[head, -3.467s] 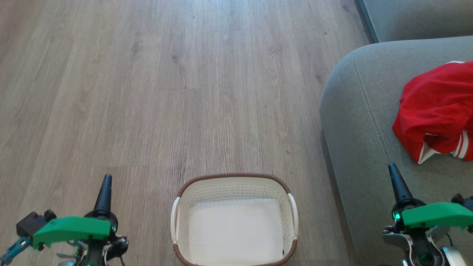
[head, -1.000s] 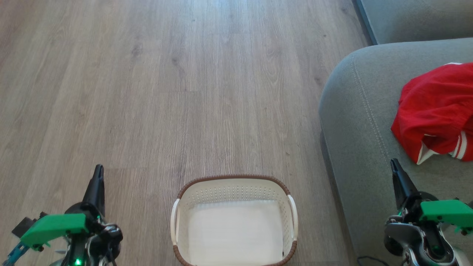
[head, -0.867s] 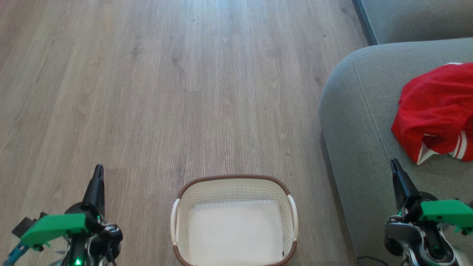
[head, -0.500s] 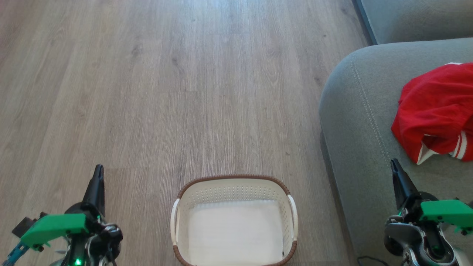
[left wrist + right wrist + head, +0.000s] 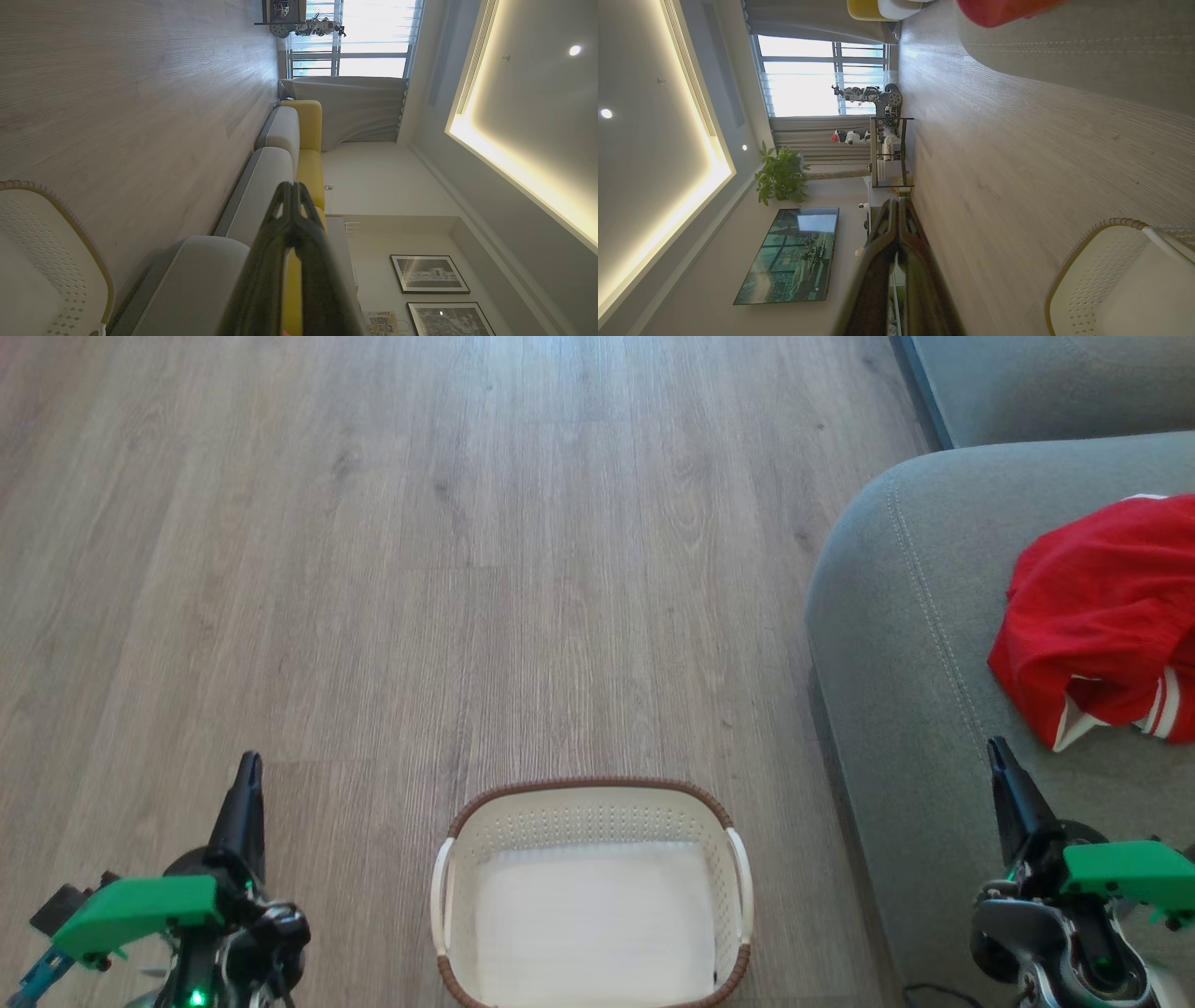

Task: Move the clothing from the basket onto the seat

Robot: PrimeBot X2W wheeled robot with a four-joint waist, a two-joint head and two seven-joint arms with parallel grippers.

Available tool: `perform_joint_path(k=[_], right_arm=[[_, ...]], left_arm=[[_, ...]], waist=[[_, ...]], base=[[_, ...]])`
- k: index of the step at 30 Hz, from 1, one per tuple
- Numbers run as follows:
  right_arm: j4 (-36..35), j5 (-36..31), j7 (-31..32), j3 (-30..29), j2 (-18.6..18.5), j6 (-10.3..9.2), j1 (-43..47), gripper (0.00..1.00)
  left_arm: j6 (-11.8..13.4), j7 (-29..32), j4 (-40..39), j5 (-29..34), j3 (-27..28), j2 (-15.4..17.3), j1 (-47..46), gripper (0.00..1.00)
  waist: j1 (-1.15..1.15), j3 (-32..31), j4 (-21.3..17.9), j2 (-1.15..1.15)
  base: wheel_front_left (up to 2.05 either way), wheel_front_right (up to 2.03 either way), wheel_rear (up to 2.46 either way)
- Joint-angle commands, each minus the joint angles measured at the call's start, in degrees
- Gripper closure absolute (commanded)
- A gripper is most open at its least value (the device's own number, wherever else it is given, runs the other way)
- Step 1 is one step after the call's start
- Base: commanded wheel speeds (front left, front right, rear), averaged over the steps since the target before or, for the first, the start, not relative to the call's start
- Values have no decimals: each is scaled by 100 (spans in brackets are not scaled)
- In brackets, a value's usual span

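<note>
While the left hand [image 5: 247,775] and right hand [image 5: 1001,765] hang low, fingers closed on nothing, white perforated plastic brown-rimmed basket [image 5: 588,782] between them, bright red fabric clothing [image 5: 1092,616] beyond, crumpled on the grey upholstered sofa seat [image 5: 896,644].

We find the head view sharp and evenly lit, soft daylight leaving a pale sheen on the far floor [image 5: 523,392] and a thin shadow beside the seat [image 5: 896,644]. In the wrist views the window [image 5: 808,79] blows out white, a ceiling light strip [image 5: 514,177] glows warm (straight lines bow near the edges), and the near fingers [image 5: 261,289] blur.
</note>
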Motion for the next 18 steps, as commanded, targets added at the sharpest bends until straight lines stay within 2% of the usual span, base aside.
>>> perform_joint_path(k=[1,18], right_arm=[[-184,-30,37,99,30,47,-288,100],[-183,-38,45,89,36,47,-289,100]], left_arm=[[-37,45,-155,-14,209,44,-280,100],[-37,45,-155,-14,209,44,-280,100]], waist=[[0,0,0,0],[0,0,0,0]], base=[[0,0,0],[0,0,0]])
